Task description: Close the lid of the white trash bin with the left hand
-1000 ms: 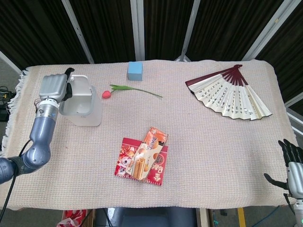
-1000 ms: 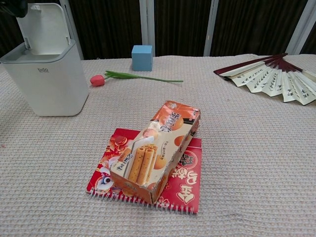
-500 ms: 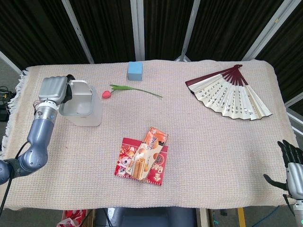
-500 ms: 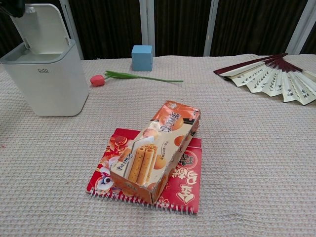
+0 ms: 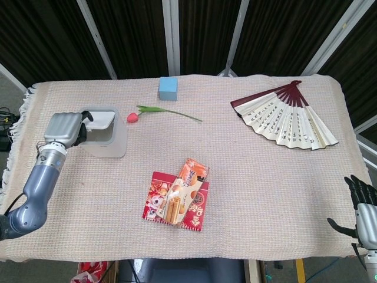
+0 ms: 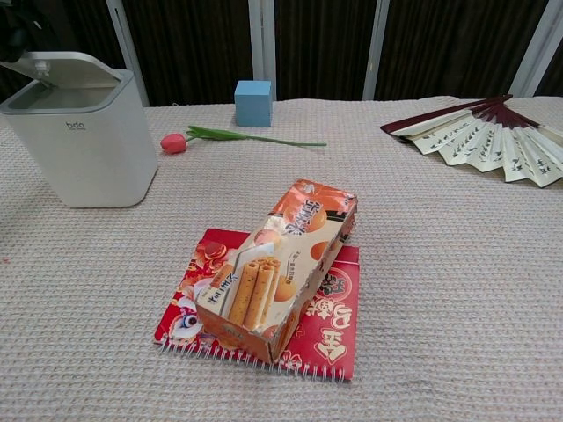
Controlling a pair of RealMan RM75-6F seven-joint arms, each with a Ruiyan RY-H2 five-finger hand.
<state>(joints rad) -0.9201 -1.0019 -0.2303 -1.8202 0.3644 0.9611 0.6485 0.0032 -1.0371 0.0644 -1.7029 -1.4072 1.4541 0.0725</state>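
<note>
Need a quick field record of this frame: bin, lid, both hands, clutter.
bin: white trash bin, upright, far left of table
lid: lid tilted low over the opening, not yet flat
left hand: left hand at the bin's left side, by the lid
right hand: right hand at the table's right edge, fingers spread, holding nothing
clutter: blue cube, tulip, folding fan, biscuit box on red notebook

right hand (image 5: 364, 207) half off-frame

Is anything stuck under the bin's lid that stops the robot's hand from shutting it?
Nothing visible. The lid is partway down on the white trash bin, with a wide open gap left. The left hand is right at the bin.
</note>
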